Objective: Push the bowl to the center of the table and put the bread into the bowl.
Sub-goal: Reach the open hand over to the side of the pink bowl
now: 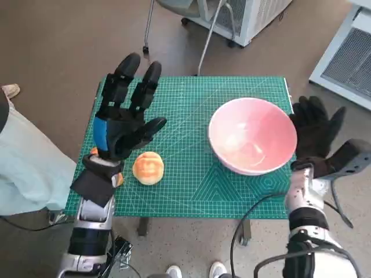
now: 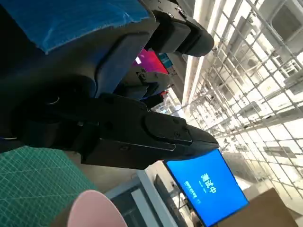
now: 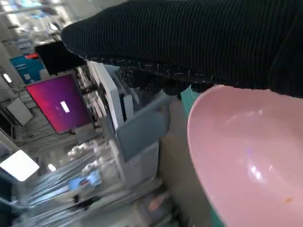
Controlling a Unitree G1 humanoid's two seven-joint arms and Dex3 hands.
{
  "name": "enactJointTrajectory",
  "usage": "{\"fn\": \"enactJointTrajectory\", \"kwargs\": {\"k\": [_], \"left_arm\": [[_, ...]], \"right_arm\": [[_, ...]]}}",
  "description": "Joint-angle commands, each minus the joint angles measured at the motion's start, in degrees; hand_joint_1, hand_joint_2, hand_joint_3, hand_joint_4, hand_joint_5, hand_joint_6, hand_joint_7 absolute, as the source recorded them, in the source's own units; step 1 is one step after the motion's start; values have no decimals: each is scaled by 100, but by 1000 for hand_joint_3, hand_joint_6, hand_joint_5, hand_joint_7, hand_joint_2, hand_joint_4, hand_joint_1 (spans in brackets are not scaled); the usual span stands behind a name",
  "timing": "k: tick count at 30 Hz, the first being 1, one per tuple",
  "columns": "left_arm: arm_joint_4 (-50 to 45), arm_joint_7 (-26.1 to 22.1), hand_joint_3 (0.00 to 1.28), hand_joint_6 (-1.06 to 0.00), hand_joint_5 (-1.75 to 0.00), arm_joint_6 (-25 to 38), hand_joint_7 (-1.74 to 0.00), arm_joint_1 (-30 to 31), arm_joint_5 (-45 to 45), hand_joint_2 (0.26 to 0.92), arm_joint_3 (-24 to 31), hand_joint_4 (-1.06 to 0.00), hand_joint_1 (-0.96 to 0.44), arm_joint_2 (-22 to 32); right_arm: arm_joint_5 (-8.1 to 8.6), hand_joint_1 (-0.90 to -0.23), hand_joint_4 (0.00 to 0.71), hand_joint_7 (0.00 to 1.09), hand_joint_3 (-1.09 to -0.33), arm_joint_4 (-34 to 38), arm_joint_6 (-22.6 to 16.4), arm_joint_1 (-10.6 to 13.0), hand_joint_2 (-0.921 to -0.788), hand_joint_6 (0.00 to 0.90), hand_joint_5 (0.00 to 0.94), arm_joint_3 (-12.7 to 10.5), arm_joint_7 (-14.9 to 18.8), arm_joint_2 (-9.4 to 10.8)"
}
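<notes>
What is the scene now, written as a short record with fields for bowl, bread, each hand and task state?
bowl: pink bowl, empty, on the right part of the green mat, not at the center
bread: round bread on the mat, left of the bowl, apart from it
left hand: left hand raised above the mat, fingers spread, holds nothing
right hand: right hand at the bowl's right side, fingers apart; contact cannot be told
task state: bowl not yet centered; bread not yet in the bowl
</notes>
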Motion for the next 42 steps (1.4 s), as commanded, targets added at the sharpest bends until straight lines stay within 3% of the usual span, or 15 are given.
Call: {"fn": "enactJointTrajectory", "kwargs": {"k": [1,13,18,23,29,38,42], "left_arm": [[-375,71,72,-139,-14,196,-629,201,36,921,89,-349,-123,83],[-1232,159,79,-63,-9,705,-785,627,77,921,198,-332,-108,120],[-1548,215,81,-38,-8,912,-833,797,99,921,245,-326,-101,134],[-1777,303,83,-23,-9,1066,-863,934,187,920,282,-324,-95,146],[-1959,402,85,-22,-12,1187,-872,1080,302,920,317,-327,-90,148],[-2114,377,84,-28,-19,1243,-859,1271,296,920,458,-330,-102,261],[-2014,277,78,-50,-25,1124,-817,1347,381,920,625,-332,-110,574]], "right_arm": [[74,-474,218,477,-897,97,168,-135,-921,108,0,-69,1,234],[22,-486,220,518,-893,178,383,-462,-921,79,3,-75,-143,514],[-5,-496,224,624,-880,204,486,-570,-921,62,3,-59,-206,622],[-31,-503,229,639,-878,227,591,-669,-921,40,4,-47,-260,727],[-66,-506,284,639,-877,255,699,-768,-921,50,30,-40,-300,833],[-190,-501,285,650,-872,243,753,-868,-921,83,25,62,-297,790],[-358,-500,289,642,-879,163,578,-898,-921,72,25,223,-247,698]]}}
